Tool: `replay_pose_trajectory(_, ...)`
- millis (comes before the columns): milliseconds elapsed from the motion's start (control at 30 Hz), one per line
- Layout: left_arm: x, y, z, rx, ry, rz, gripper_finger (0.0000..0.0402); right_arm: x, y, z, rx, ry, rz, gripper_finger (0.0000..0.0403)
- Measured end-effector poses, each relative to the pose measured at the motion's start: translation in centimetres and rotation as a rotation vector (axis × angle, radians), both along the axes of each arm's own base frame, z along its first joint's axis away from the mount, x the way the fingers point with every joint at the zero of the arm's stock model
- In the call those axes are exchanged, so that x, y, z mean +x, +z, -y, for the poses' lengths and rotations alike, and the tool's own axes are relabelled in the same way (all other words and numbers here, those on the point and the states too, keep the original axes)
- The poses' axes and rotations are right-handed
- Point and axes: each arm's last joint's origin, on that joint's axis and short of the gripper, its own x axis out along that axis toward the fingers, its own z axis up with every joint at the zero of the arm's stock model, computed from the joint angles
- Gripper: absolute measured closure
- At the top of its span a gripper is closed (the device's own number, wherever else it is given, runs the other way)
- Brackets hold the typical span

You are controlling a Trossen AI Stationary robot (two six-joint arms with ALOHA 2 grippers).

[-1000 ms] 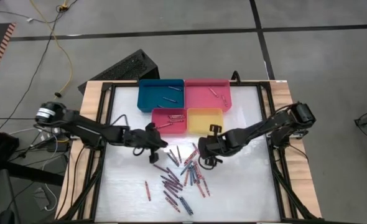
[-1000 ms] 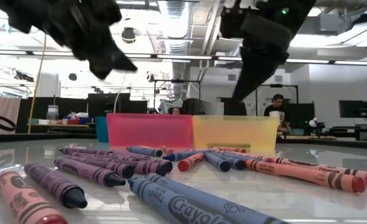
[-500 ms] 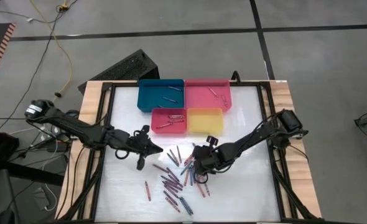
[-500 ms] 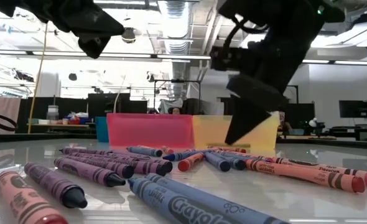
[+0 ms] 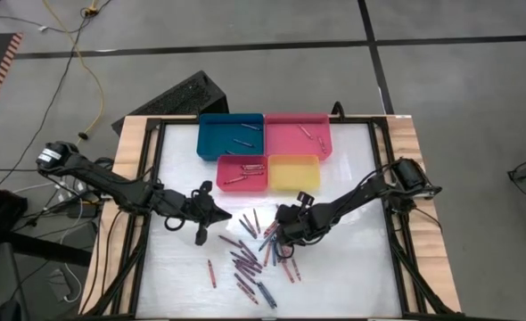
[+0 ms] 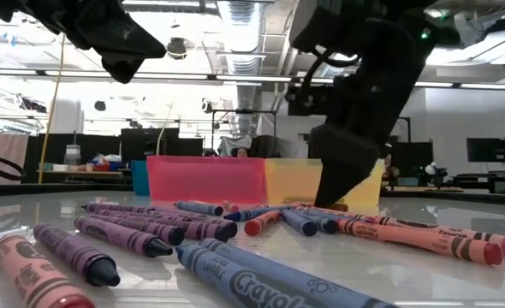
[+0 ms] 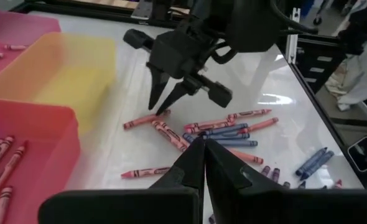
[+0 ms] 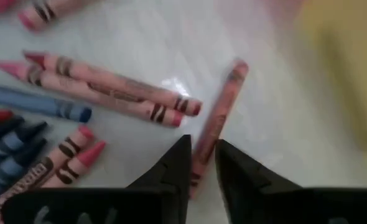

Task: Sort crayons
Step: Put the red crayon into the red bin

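Note:
Several crayons, red, pink, purple and blue, lie loose on the white table top near its middle. My right gripper is low over their far right edge, slanting down and narrowly open. Its fingertips straddle one end of a pink crayon that lies flat by the yellow tray. The left wrist view shows the same gripper over that crayon. My left gripper hangs shut and holds nothing, raised above the table to the left of the crayons. My right gripper's fingers stand on either side of the pink crayon's end, coming from above at a slant and roughly in line with the crayon. Whether they touch it I cannot tell. The crayon lies flat on the table.
At the far side stand a blue tray and a pink tray, and in front of them a red tray and the yellow one. Three hold a few crayons. Bare table lies at the near left and right.
My right gripper has come down toward the crayons and a little toward the table's left, rolling its wrist, so that its tips now stand at the pink crayon. My left gripper has risen and drawn back toward the table's left edge, staying shut.

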Motion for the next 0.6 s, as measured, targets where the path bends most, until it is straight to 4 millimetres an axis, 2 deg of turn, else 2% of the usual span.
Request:
replay_pose_trajectory(200,-0.1,-0.1,0.1,0.003,-0.006,-0.012,0.0401,0.4,-1.3,-0.3,0.040,0.017,-0.032,0.0304)
replay_pose_trajectory(400,-0.1,-0.2,0.1,-0.005,0.002,-0.024,0.0401,0.2,-1.4,-0.1,0.069,-0.036,-0.040,0.0309)
replay_pose_trajectory(500,-0.1,-0.2,0.1,-0.006,0.002,-0.025,0.0401,0.1,-1.5,0.0,0.086,-0.059,-0.045,0.0337)
replay_pose_trajectory(600,-0.1,-0.2,0.1,-0.005,0.004,-0.026,0.0401,0.1,-1.5,0.1,0.084,-0.063,-0.054,0.0382)
